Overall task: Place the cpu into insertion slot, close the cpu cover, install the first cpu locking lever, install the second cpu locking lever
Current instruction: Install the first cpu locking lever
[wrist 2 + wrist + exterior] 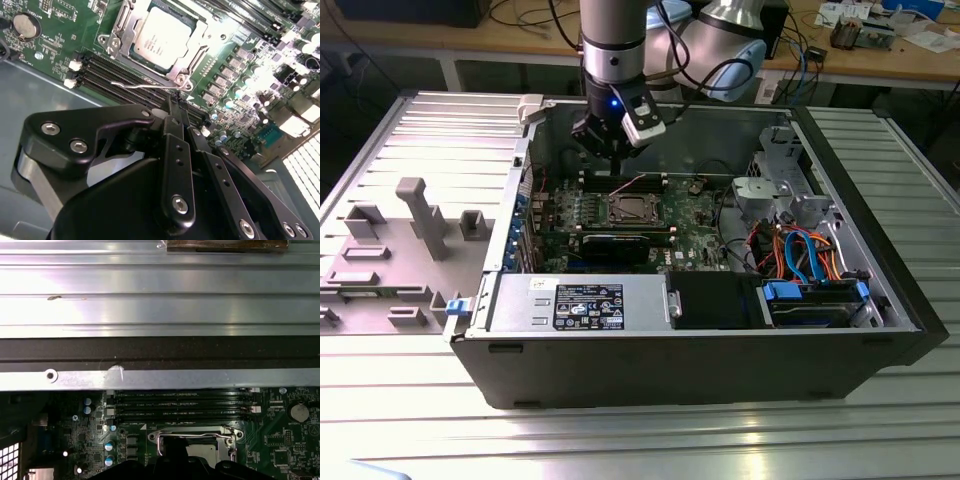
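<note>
Inspection of the open computer case (700,350) on the ribbed metal desk (620,440).

The cpu (161,36) lies seated in the insertion slot (192,21); its dull silver top sits flat and square within the socket in the second wrist view. The first step is judged done.

The cpu cover (197,47) is down over the chip. Its silvery frame surrounds the cpu on all visible sides, with the metal top showing through the window. The second step is judged done. In the first wrist view the same frame (192,432) appears closed, partly hidden by the pincer body.

One thin wire lever (150,85) runs along the socket edge nearest the memory slots (120,70). It stands raised off the board, and its end is not hooked under its catch. A second lever along the opposite edge of the socket cannot be made out with confidence. The two lever steps are therefore judged as in hand or not confirmed.

The pincer (176,107) stands just beside the socket, its tips at the lever's end near the socket corner. The fingers (176,150) are pressed close together; no gap shows between them, and whether they nip the lever wire cannot be told. In the exterior view the pincer (617,165) hangs directly over the socket area of the motherboard (690,215).
</note>
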`<action>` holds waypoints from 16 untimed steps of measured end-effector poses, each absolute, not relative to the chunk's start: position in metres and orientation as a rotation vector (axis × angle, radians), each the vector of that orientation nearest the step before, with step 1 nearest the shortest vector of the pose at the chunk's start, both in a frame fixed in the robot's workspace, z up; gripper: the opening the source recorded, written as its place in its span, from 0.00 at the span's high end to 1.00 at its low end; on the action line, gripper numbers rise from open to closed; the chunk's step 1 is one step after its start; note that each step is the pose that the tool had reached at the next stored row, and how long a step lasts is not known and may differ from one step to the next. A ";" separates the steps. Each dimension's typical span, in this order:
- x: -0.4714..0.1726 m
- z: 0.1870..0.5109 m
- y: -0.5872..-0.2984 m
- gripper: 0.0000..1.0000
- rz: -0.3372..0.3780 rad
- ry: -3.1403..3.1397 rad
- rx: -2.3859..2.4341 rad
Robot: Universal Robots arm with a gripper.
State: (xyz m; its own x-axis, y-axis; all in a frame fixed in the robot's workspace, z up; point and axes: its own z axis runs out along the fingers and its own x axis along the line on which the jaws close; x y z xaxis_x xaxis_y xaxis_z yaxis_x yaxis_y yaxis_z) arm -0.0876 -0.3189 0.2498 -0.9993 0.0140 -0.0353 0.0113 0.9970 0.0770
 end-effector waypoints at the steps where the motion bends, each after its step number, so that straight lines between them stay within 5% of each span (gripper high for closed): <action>1: -0.087 0.249 -0.319 0.89 0.120 3.103 0.019; 16: -0.083 0.243 -0.319 0.89 0.158 3.102 0.018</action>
State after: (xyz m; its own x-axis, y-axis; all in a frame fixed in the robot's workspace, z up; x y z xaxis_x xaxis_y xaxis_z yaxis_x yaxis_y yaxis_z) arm -0.0828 -0.3189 0.2431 -0.9993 0.0136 -0.0350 0.0100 0.9948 0.1015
